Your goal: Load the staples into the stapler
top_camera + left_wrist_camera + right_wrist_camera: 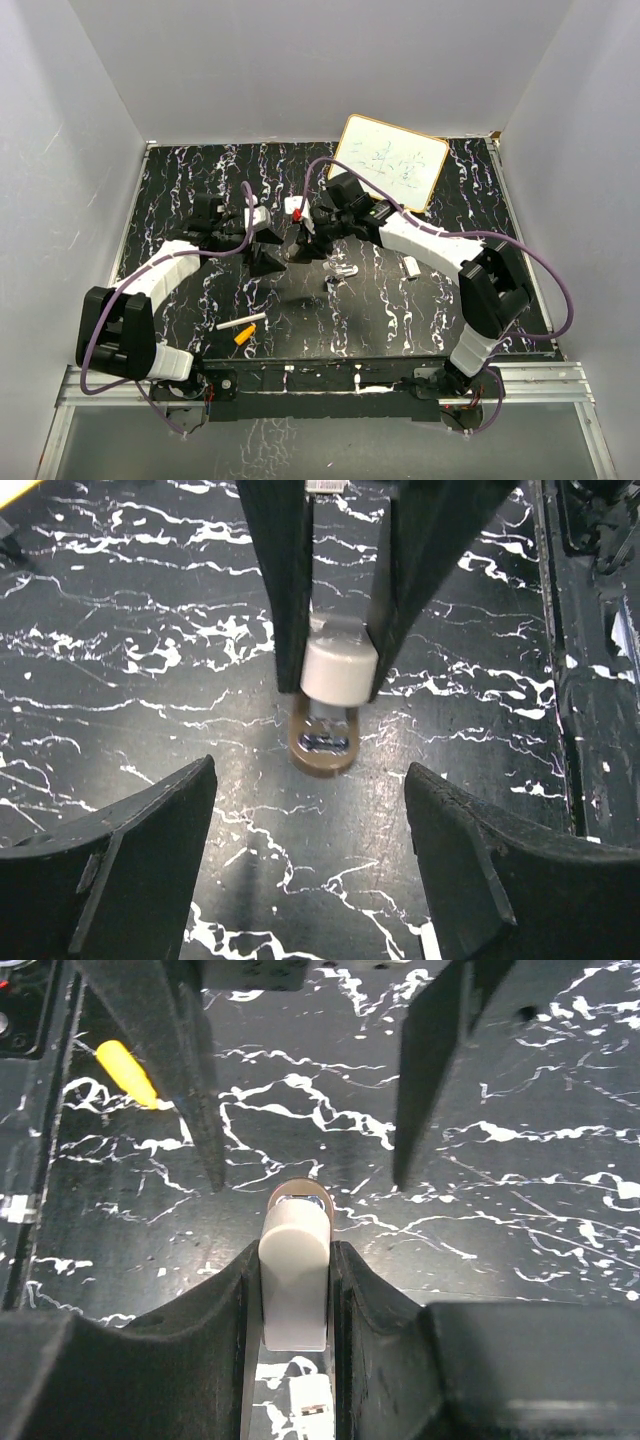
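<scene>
The stapler [295,1270] is a small white and light-grey piece with a brownish lower half poking out past its rounded end. My right gripper [292,1258] is shut on its sides and holds it above the table. From the left wrist the stapler [338,670] hangs end-on between the right gripper's dark fingers. My left gripper [310,780] stands open just in front of that end, apart from it. From above, the left gripper [268,250] and the right gripper [300,243] face each other at mid-table. A small glinting piece [342,272] lies nearby; I cannot tell whether it is the staples.
A white stick [241,323] and an orange piece [245,334] lie near the front left. A whiteboard [388,162] leans at the back. A small white item [411,265] lies under the right arm. White walls enclose the black marbled table [200,180].
</scene>
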Tool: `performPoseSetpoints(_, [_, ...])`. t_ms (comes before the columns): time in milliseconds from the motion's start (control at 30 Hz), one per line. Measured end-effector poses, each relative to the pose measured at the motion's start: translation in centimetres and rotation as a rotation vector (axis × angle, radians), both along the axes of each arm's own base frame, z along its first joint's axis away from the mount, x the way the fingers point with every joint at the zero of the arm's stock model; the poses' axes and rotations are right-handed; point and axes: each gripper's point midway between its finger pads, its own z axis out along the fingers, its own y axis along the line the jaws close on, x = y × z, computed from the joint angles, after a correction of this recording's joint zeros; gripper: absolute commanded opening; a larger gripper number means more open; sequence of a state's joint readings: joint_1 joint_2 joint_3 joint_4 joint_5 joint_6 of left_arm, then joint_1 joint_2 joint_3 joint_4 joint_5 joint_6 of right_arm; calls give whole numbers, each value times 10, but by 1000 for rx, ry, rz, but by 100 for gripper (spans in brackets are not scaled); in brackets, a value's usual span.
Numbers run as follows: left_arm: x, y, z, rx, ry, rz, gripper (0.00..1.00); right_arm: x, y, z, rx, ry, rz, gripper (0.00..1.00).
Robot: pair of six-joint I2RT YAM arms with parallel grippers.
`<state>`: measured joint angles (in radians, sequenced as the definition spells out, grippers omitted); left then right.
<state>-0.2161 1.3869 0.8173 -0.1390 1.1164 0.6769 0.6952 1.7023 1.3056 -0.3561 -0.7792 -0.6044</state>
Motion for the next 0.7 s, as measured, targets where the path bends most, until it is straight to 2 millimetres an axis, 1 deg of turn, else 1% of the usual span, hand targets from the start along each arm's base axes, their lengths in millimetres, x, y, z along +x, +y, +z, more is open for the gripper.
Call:
performPoseSetpoints(133, [-1, -8, 7, -29, -11, -20, 74, -9, -1, -8, -1, 31, 22, 8])
performPoseSetpoints(200, [-1, -10, 8, -35, -14, -28, 72, -12, -1, -10, 0, 41, 30, 8])
performPoseSetpoints(267, [-3, -13, 9, -37, -13, -37, 68, -14, -1, -10, 6, 46, 38, 8])
performPoseSetpoints(433, [-9, -20, 9, -39, -22, -69, 51, -15, 1, -8, 19, 49, 47, 9])
performPoseSetpoints(700, [-14, -25, -1, -25, -20, -103, 22, -16, 1, -9, 19, 61, 41, 9])
